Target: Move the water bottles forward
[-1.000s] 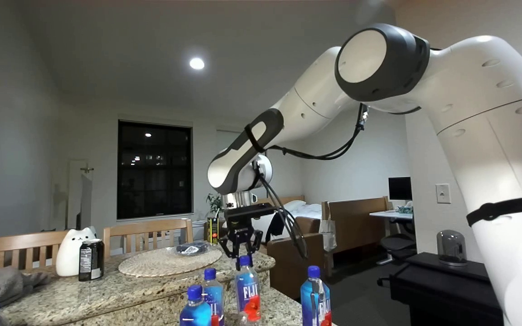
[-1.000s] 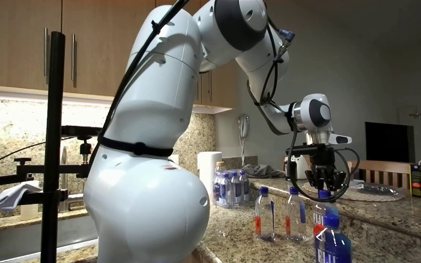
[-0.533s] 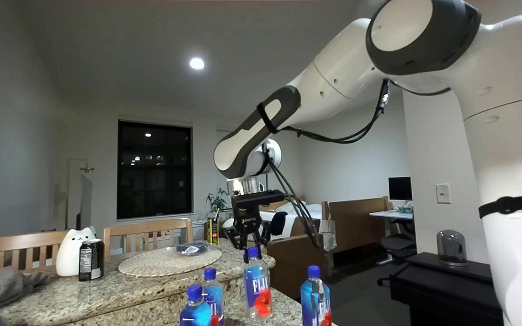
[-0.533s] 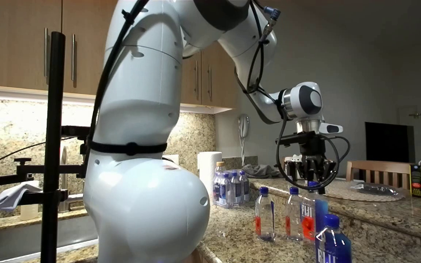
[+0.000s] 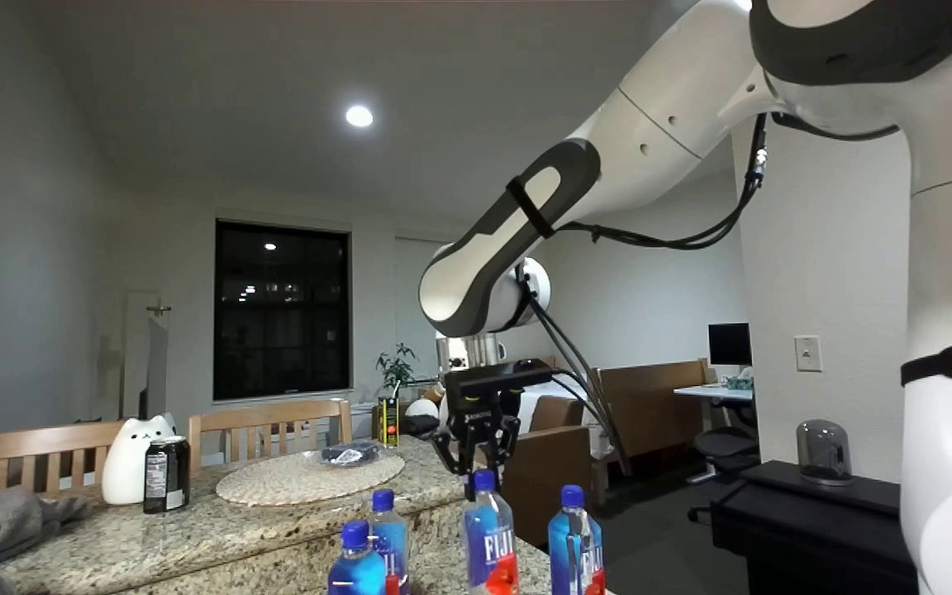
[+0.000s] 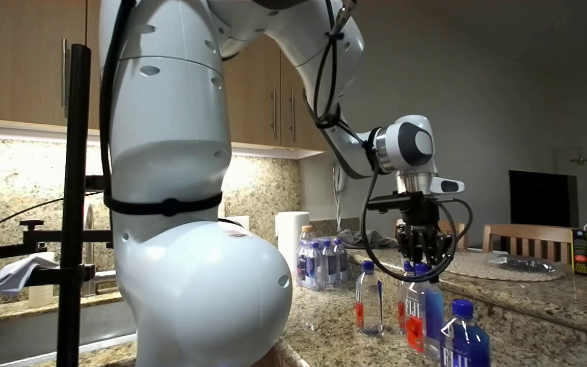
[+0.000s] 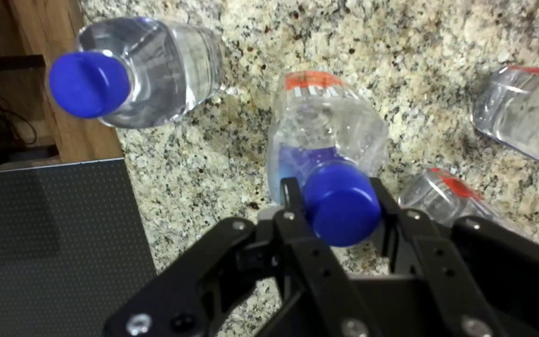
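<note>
Over the counter [image 7: 414,37] | tool [image 7: 335,189] gripping water bottle [image 7: 328,121] by cap [image 7: 343,213] | lifted or standing: unclear

Gripper [image 7: 334,188] pinching bottle [image 7: 325,117] by blue cap [image 7: 342,208] — counter [image 7: 419,37] beneath.

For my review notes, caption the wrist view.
Gripper holds a water bottle at its blue cap, three more bottles standing nearby on the speckled counter.

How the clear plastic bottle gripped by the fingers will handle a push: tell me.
Tall and gripped only near its blue cap, the clear plastic bottle may tip. Its thin-looking walls would probably flex, and its squarish body seems unlikely to roll.
</note>
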